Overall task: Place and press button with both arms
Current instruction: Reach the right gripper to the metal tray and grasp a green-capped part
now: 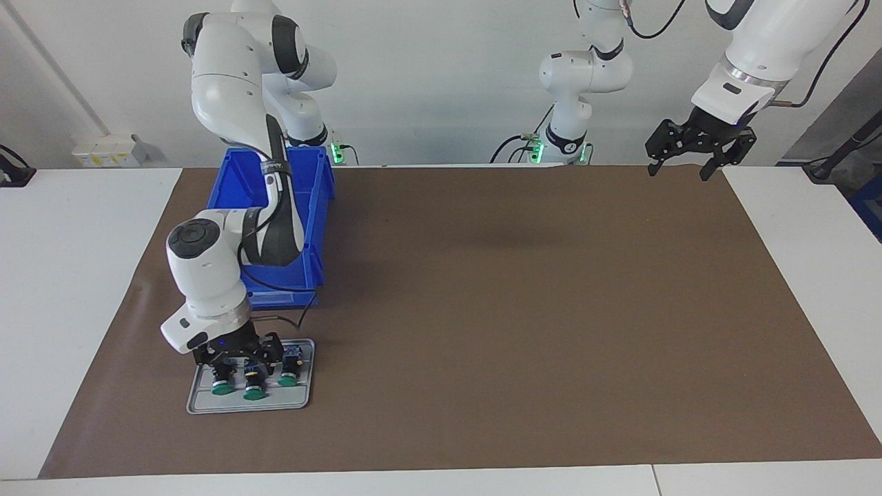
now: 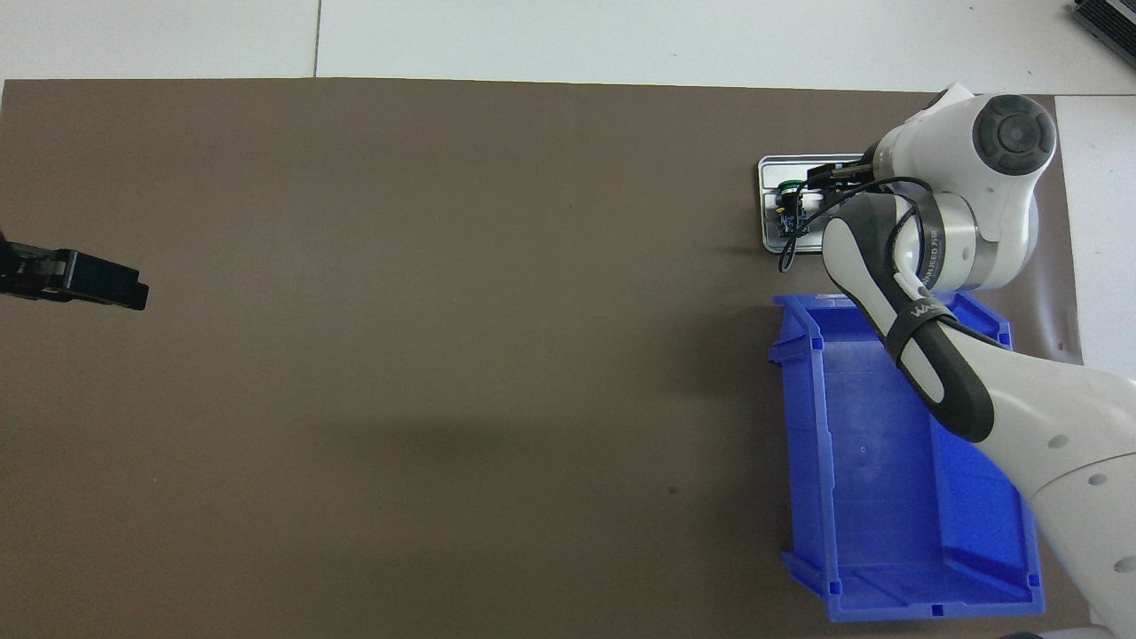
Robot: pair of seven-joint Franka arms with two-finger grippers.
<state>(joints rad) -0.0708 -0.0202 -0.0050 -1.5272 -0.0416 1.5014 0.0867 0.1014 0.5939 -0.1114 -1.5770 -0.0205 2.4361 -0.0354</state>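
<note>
The right gripper (image 1: 238,358) hung wide open, low over the buttons (image 1: 252,380) on their grey tray (image 1: 303,396). It should straddle one body squarely before closing. The left gripper (image 1: 699,148) waited open, well apart.

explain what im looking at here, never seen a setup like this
Two white robot arms work at one table, photographed from across it and from above. A brown mat covers the table. On it sit an empty blue bin and, farther from the robots, a grey tray carrying three green-capped push buttons. The right gripper is down at those buttons, jaws open, holding nothing yet. The left gripper waits open in the air over the mat's edge at its own end.
</note>
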